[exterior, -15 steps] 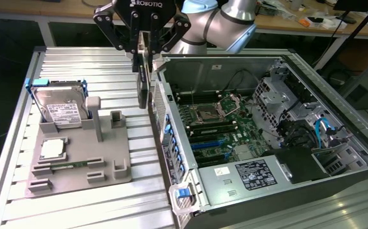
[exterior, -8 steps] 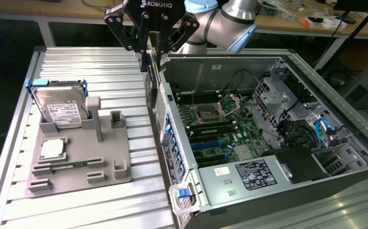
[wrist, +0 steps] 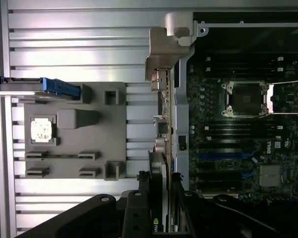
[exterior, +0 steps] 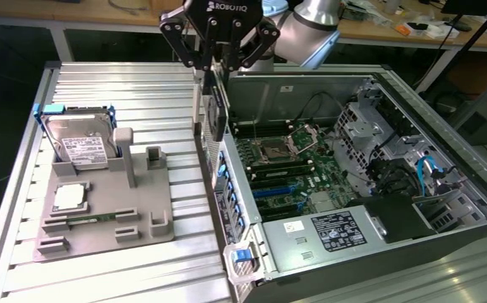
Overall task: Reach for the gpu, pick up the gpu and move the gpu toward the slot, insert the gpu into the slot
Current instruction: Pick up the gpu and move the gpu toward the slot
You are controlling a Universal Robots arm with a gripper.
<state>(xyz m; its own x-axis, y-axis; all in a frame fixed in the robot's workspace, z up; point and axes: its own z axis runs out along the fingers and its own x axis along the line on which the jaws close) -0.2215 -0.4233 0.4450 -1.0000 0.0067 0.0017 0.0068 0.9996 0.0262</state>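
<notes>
Tabletop [exterior: 117,82] of ribbed aluminium carries an open computer case [exterior: 311,78] at 3 o'clock in the exterior view, its motherboard [exterior: 285,164] facing up. At 8 o'clock sits a grey holder [exterior: 142,214] with a hard drive [exterior: 79,142] propped in it.

The gpu [exterior: 216,110] is up near 12 o'clock, in the air over the case's 9 o'clock wall. From here it is a thin, dark card seen almost edge-on, with a pale strip down one side. In the wrist view the gpu [wrist: 163,119] again shows as a narrow edge, and its silver bracket [wrist: 166,47] is at the end away from the fingers.

The claw [exterior: 215,66] is directly above the card, toward 12 o'clock from it. Its black fingers [exterior: 194,53] are pinching the card's upper edge, one on each flat face.

The card is held on edge, its long axis about level, running from the bracket at the far end toward the exterior camera. I cannot tell whether its lower edge touches the case wall.
</notes>
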